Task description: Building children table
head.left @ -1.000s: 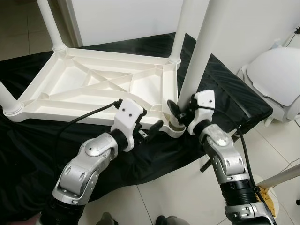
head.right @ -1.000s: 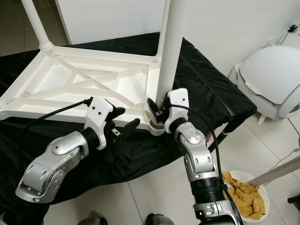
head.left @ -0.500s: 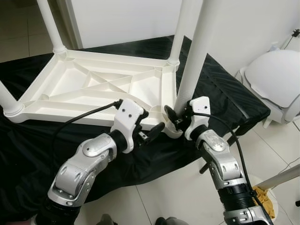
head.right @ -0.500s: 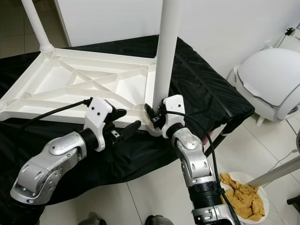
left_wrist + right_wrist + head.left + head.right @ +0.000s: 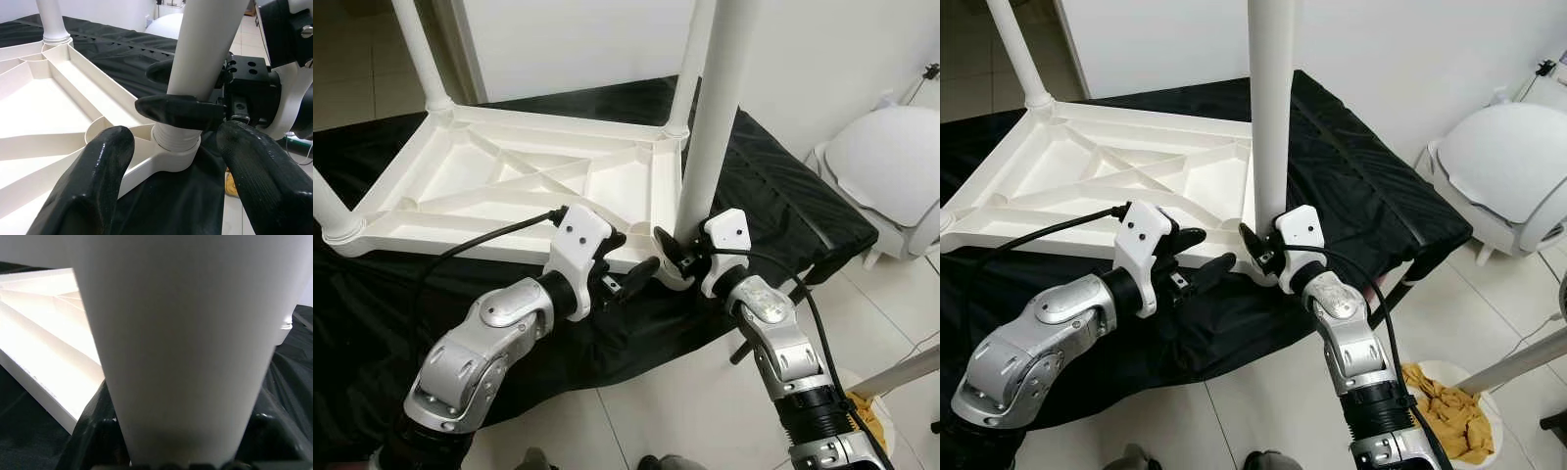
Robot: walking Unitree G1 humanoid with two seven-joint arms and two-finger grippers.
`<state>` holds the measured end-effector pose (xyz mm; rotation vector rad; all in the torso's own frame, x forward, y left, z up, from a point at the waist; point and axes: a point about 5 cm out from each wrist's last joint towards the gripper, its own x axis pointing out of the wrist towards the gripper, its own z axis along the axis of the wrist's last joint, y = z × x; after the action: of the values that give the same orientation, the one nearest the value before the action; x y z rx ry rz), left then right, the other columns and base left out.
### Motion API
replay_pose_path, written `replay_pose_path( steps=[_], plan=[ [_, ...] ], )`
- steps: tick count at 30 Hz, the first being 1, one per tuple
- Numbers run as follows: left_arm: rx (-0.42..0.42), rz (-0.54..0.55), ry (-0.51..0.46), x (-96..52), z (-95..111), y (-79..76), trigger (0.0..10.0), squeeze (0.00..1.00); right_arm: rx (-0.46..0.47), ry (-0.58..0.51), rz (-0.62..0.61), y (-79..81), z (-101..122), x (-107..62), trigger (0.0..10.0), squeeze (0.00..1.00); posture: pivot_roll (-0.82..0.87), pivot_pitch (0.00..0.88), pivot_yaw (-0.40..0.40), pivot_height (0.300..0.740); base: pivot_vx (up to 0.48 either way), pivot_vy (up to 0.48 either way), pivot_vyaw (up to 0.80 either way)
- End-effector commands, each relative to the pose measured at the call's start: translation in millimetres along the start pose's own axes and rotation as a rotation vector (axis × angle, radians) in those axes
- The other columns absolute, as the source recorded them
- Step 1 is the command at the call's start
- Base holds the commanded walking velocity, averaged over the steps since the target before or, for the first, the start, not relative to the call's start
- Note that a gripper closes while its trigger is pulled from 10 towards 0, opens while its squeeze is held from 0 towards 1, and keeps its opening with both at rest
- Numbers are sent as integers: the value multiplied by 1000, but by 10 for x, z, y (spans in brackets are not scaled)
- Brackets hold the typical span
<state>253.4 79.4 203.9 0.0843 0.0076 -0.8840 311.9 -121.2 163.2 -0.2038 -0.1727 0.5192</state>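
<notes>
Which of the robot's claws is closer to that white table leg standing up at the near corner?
Right. The right gripper is clamped around the table leg near its base; the left gripper, fingers open, sits just beside the corner socket.

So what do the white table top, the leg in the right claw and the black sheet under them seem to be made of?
Table top: probably moulded plastic, matte white, judging by its thin ribs cast in one piece.
Leg: likely the same plastic, a smooth tube with a ridged, thread-like end at the corner socket; the right claw grips it.
Sheet: thin woven fabric, perhaps nylon, creased with a slight sheen.
</notes>
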Motion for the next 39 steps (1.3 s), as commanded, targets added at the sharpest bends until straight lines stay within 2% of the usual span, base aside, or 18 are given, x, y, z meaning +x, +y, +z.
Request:
replay_pose_path(
  steps=[1,3,8,9,10,20,29,32,39],
  plan=[
    [12,-88,-8,-10,51,-42,10000,0,85,106,-30,-36,-253,-90,10000,0,-30,83,-29,740,0,0,0],
    [9,-85,-9,-13,60,-33,10000,0,160,111,-70,-78,-292,-102,10000,0,-29,84,-27,740,0,0,0],
    [6,-86,-10,-12,67,-30,10000,0,202,113,-95,-93,-319,-109,10000,0,-28,84,-26,740,0,0,0],
    [14,-86,-9,-10,76,-26,10000,0,269,121,-123,-97,-365,-118,10000,0,-30,85,-23,740,0,0,0],
    [14,-87,-10,-10,80,-26,10000,0,294,124,-132,-99,-381,-120,10000,0,-30,84,-23,740,0,0,0],
    [16,-94,-14,-2,101,-35,10000,0,438,173,-194,-127,-470,-102,10000,0,-32,88,-25,740,0,0,0],
    [14,-93,-15,-2,107,-40,10000,0,433,226,-205,-136,-508,-68,10000,0,-29,91,-26,740,0,0,0],
    [11,-89,-14,-8,107,-37,10000,0,411,263,-192,-147,-506,-2,10000,0,-27,94,-29,740,0,0,0],
    [9,-78,-15,-16,111,-31,10000,0,379,274,-165,-164,-454,102,10000,0,-22,96,-35,740,0,0,0]
  ],
)
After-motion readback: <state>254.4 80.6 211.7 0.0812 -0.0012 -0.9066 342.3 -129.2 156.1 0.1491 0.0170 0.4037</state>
